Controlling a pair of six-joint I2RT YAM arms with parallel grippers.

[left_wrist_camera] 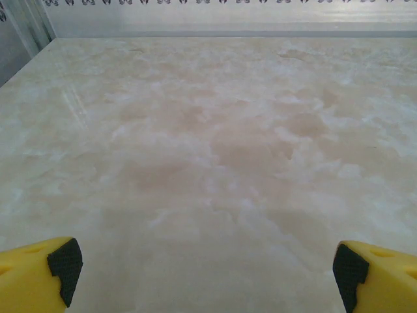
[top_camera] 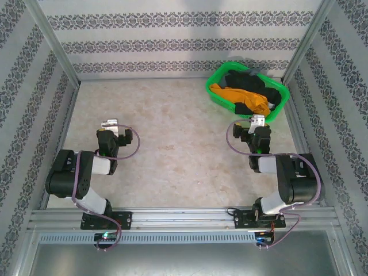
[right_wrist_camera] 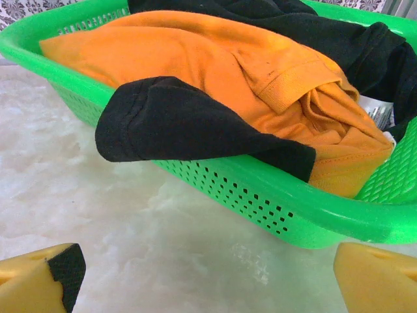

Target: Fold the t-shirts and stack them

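The left tool (left_wrist_camera: pixel 205 270) gapes empty over the table (left_wrist_camera: pixel 215 130), and the right tool (right_wrist_camera: pixel 208 280) gapes empty facing the green basket (right_wrist_camera: pixel 260 202) just ahead — where the orange t-shirt (right_wrist_camera: pixel 215 65) lies tangled with black t-shirts (right_wrist_camera: pixel 176 120) — so one pinch may lift several shirts or drag the basket.

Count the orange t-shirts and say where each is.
1. The orange t-shirt lies crumpled in the green basket at the far right of the table, among black t-shirts; another could be hidden underneath.
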